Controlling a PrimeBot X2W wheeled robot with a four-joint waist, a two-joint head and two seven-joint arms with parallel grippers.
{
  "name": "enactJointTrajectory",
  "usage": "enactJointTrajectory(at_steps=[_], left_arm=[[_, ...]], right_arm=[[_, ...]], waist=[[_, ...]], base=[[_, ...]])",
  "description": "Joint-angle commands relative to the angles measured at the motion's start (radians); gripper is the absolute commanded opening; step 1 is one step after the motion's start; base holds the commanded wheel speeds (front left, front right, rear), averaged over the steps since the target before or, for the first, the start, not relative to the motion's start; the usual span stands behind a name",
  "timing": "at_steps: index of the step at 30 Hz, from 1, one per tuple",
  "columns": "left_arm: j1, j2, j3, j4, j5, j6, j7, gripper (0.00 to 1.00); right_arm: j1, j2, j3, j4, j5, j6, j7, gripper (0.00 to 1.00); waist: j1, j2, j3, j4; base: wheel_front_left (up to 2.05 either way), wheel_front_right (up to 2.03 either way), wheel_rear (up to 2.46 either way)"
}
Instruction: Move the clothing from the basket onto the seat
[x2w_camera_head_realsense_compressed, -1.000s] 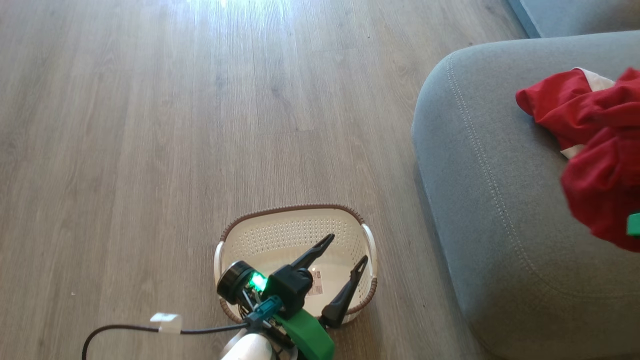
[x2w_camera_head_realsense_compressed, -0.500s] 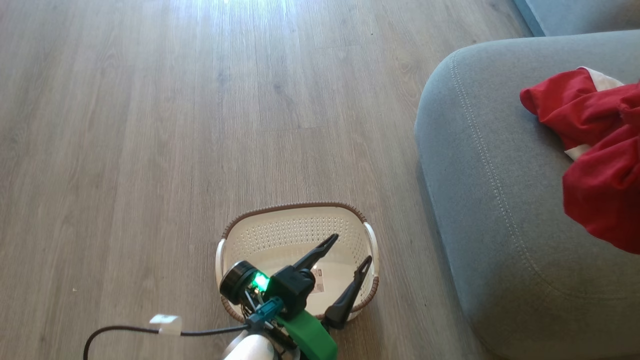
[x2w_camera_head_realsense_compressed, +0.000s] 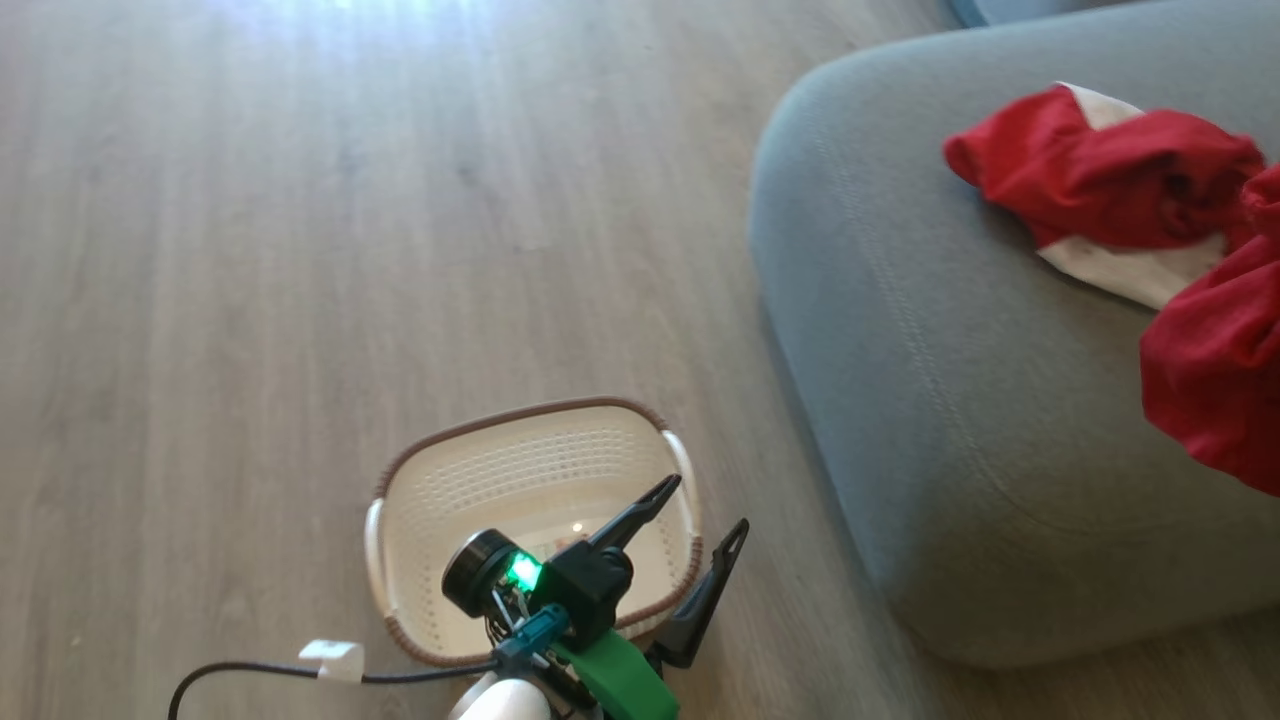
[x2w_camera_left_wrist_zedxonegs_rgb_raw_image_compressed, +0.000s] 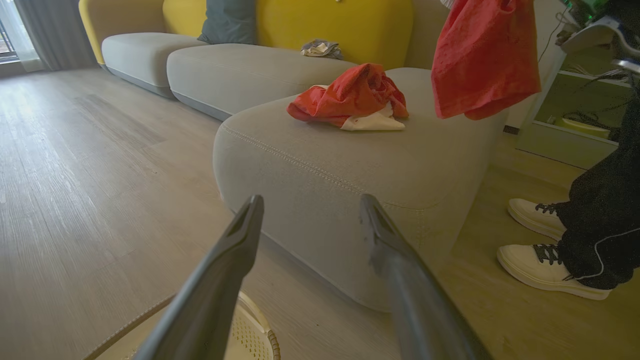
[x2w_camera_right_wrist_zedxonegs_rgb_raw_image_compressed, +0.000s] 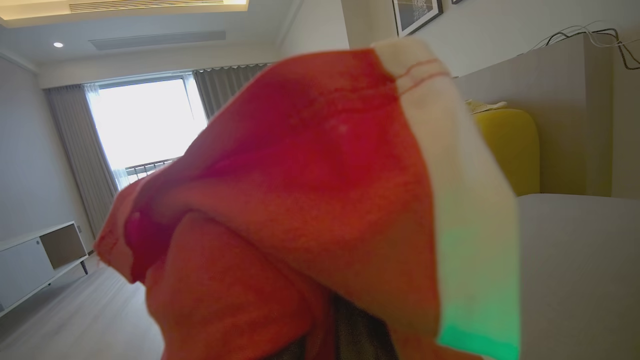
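My left jaws stand wide with nothing between them. Their two dark fingers (x2w_camera_head_realsense_compressed: 640, 512) hang at the basket (x2w_camera_head_realsense_compressed: 500, 470), one above its pale inside and the other outside its rim, over the floor on the seat side. The basket sits on the wood floor (x2w_camera_head_realsense_compressed: 300, 250), near the rounded corner of the seat (x2w_camera_head_realsense_compressed: 900, 330) but apart from it, and its perforated wall and bottom are bare.

One crumpled garment (x2w_camera_head_realsense_compressed: 1090, 175), red with a white panel underneath, lies on top of the seat, well in from the stitched seam.

My right jaws are clamped tight on the hanging garment (x2w_camera_right_wrist_zedxonegs_rgb_raw_image_compressed: 310, 200), whose red cloth and white striped trim drape over my fingers close to the right wrist camera. From the left wrist view this hanging garment dangles in the air above the far side of the seat, clear of the cushion. In the head view it is at the right edge.

A person's pale shoes (x2w_camera_left_wrist_zedxonegs_rgb_raw_image_compressed: 542, 267) stand on the floor beside the seat.
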Motion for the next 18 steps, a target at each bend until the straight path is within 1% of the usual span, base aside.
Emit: enactJointTrajectory(at_steps=[1, 12, 17, 18], left_arm=[[-0.033, -0.001, 0.025, -0.04, 0.006, 0.002, -0.005, 1.0], [-0.06, -0.001, 0.027, -0.061, 0.019, 0.007, -0.005, 1.0], [-0.075, -0.001, 0.022, -0.058, 0.027, 0.0, -0.005, 1.0], [-0.08, -0.001, 0.023, -0.056, 0.032, -0.001, -0.005, 1.0]], right_arm=[[-0.035, -0.02, 0.02, -0.044, 0.0, 0.007, -0.009, 0.0], [-0.028, 0.019, 0.025, -0.08, 0.001, 0.007, -0.009, 0.0], [-0.028, 0.04, 0.025, -0.087, 0.006, 0.007, -0.009, 0.0], [-0.033, 0.052, 0.026, -0.089, 0.011, 0.007, -0.009, 0.0]], waist=[[0.0, 0.0, 0.019, -0.05], [0.0, 0.0, 0.066, -0.223], [0.0, 0.0, 0.09, -0.278], [0.0, 0.0, 0.103, -0.292]], base=[[0.0, 0.0, 0.0], [0.0, 0.0, 0.0], [0.0, 0.0, 0.0], [0.0, 0.0, 0.0]])
